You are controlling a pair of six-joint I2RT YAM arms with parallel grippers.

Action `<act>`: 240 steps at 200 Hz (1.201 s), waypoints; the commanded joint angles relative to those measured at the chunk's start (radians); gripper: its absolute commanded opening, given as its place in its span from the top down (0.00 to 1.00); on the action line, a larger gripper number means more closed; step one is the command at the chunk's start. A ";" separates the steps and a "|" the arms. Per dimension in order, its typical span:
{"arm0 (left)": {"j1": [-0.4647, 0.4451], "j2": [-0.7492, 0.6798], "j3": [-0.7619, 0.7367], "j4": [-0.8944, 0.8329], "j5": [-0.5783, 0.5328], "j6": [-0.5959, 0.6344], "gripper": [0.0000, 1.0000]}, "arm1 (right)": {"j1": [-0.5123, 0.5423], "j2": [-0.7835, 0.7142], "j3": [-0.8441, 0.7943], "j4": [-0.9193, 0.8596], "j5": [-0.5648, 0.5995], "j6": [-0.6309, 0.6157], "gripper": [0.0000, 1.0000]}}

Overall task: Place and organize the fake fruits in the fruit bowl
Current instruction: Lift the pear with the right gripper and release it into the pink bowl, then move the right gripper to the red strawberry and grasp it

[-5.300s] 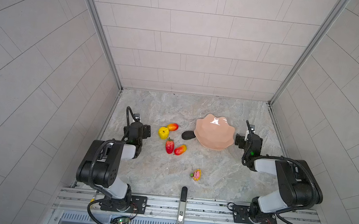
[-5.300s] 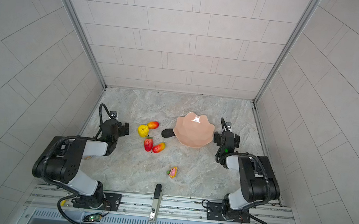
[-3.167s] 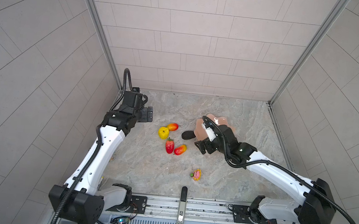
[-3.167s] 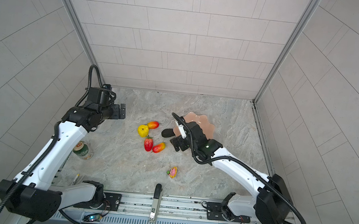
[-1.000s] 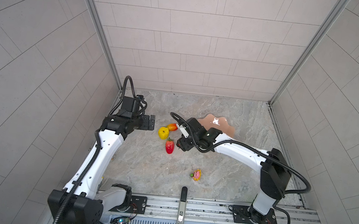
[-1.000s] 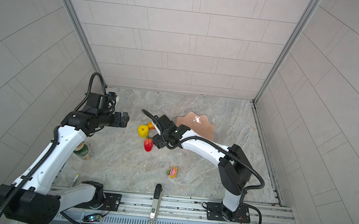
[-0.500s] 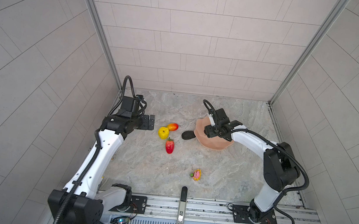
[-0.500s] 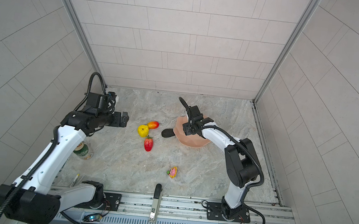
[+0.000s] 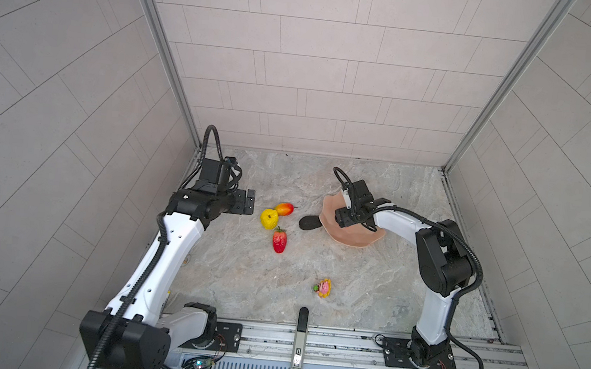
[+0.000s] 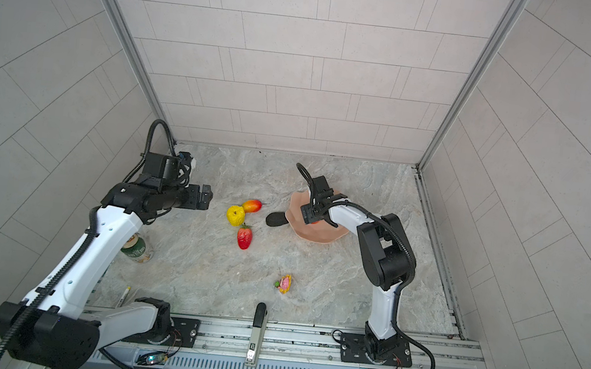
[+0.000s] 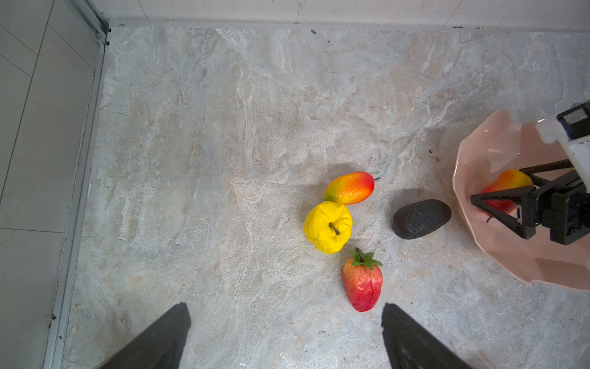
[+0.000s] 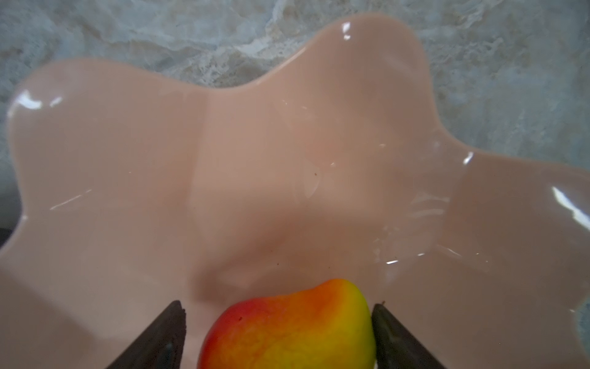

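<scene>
Marble desk (image 9: pixel 240 269), tiled walls (image 9: pixel 336 66). I find one mango (image 12: pixel 287 329) lying in the fruit bowl (image 9: pixel 355 238), right end effector (image 12: pixel 278 307) spread loosely around it. Left end effector (image 11: pixel 284 306) stands wide high above the desk, left of the fruits.

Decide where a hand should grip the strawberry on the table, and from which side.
Grip the strawberry across its broad red body just below the green cap, from straight above. It lies flat, cap toward the yellow fruit, both long flanks clear.

Even, bright light is cast, with soft shadows. White glare is seen on the bowl (image 12: pixel 255 159); the near mango (image 12: pixel 287 329) is blurred.
</scene>
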 commanded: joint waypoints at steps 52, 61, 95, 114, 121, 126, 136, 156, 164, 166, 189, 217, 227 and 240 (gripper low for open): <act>0.007 0.001 -0.003 -0.015 0.016 0.017 0.00 | 0.078 -0.172 0.132 -0.165 0.019 -0.104 0.00; 0.006 0.000 -0.003 -0.016 0.018 0.020 0.00 | 0.094 -0.175 0.161 -0.194 0.013 -0.109 0.00; 0.008 -0.005 -0.005 -0.015 0.018 0.019 0.00 | 0.174 -0.162 0.208 -0.215 -0.110 -0.135 0.00; 0.010 -0.008 -0.005 -0.015 0.021 0.018 0.00 | 0.220 -0.103 0.255 -0.251 -0.163 -0.166 0.00; 0.008 -0.010 -0.007 -0.015 0.018 0.018 0.00 | 0.238 -0.076 0.276 -0.260 -0.175 -0.171 0.00; 0.008 -0.011 -0.007 -0.014 0.018 0.018 0.00 | 0.252 -0.057 0.291 -0.274 -0.188 -0.174 0.00; 0.008 -0.011 -0.007 -0.014 0.015 0.020 0.00 | 0.278 -0.022 0.320 -0.286 -0.206 -0.168 0.00; 0.008 -0.013 -0.007 -0.015 0.010 0.019 0.00 | 0.329 0.030 0.336 -0.260 -0.217 -0.104 0.00; 0.009 -0.014 -0.007 -0.016 0.008 0.020 0.00 | 0.345 0.045 0.321 -0.223 -0.219 -0.063 0.00; 0.009 -0.014 -0.007 -0.016 0.008 0.020 0.00 | 0.348 0.048 0.317 -0.214 -0.221 -0.054 0.00; 0.010 -0.018 -0.012 -0.013 0.001 0.019 0.00 | 0.382 0.077 0.236 -0.093 -0.240 0.056 0.00; 0.011 -0.017 -0.011 -0.011 0.007 0.017 0.00 | 0.431 0.094 0.182 0.016 -0.238 0.167 0.02; 0.011 -0.015 -0.010 -0.013 0.010 0.017 0.00 | 0.446 0.109 0.178 0.037 -0.215 0.201 0.05; 0.012 -0.016 -0.010 -0.014 0.006 0.017 0.00 | 0.458 0.134 0.185 0.048 -0.192 0.240 0.08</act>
